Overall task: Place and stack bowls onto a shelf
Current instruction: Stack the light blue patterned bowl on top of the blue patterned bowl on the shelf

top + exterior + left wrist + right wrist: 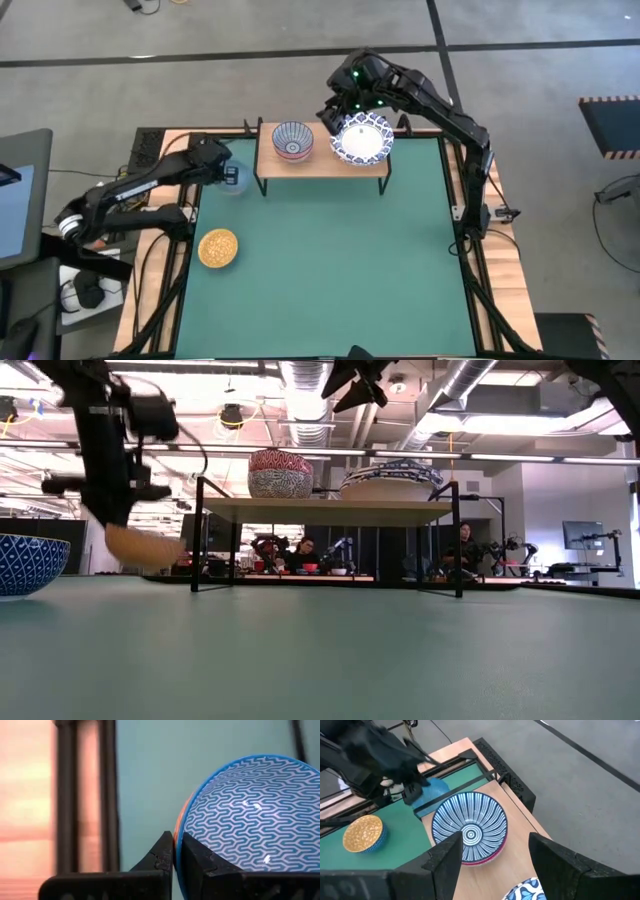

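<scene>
The shelf (322, 160) has a top of pale, smooth wood and thin black metal legs. The table mat (330, 260) is green, flat and dull, with no shine. The table (505, 270) edge around it is light wood. The striped bowl (469, 827) looks hard and smooth, like glazed china. The light blue bowl (250, 815) is glossy, with small bright spots of light on it. The big white bowl (361, 139) shines too. The yellow bowl (218, 248) has a speckled look. Both arms look like dark, dull plastic or metal
</scene>
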{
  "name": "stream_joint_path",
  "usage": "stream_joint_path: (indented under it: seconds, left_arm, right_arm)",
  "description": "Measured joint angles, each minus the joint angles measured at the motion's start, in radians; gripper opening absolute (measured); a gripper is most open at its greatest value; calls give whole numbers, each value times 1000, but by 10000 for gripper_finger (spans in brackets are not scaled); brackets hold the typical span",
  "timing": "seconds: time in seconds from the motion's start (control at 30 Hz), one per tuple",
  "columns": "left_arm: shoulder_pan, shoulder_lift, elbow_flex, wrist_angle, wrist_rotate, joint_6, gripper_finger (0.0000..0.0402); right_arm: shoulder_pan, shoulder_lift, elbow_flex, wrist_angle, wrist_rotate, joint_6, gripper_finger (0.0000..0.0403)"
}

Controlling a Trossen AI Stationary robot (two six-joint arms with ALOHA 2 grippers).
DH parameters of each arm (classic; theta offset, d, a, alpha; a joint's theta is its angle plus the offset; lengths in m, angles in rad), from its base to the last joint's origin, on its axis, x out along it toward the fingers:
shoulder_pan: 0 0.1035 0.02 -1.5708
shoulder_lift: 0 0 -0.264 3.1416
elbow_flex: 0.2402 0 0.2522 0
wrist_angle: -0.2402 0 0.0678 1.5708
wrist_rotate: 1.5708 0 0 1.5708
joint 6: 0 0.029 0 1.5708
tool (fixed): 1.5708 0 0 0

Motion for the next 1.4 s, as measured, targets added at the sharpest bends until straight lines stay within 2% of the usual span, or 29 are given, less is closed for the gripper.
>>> stream_joint_path:
  seconds: [0.13,0.23,0.4,0.53,0.77,0.93,1.23,1.4]
  left_arm:
    - [-45,-66,108,-133,-75,45,2]
    - [-82,-90,198,-166,-126,100,2]
    - [-165,-104,335,-142,-216,296,1]
    - [-231,-103,439,-114,-298,370,1]
    - [-338,-93,511,101,-350,505,1]
    - [-419,-50,511,292,-406,627,0]
    - [-581,43,511,659,-515,947,0]
    - [-637,113,543,734,-664,1090,0]
  right_arm:
    - [19,0,0,4,9,5,254]
    - [35,1,0,33,9,14,254]
    - [83,1,0,156,9,13,254]
    - [133,1,0,271,18,-13,254]
    - [219,1,-1,455,199,-221,254]
    - [250,1,-18,541,217,-319,254]
    - [245,23,-20,491,249,-320,254]
    - [238,52,-20,434,254,-310,254]
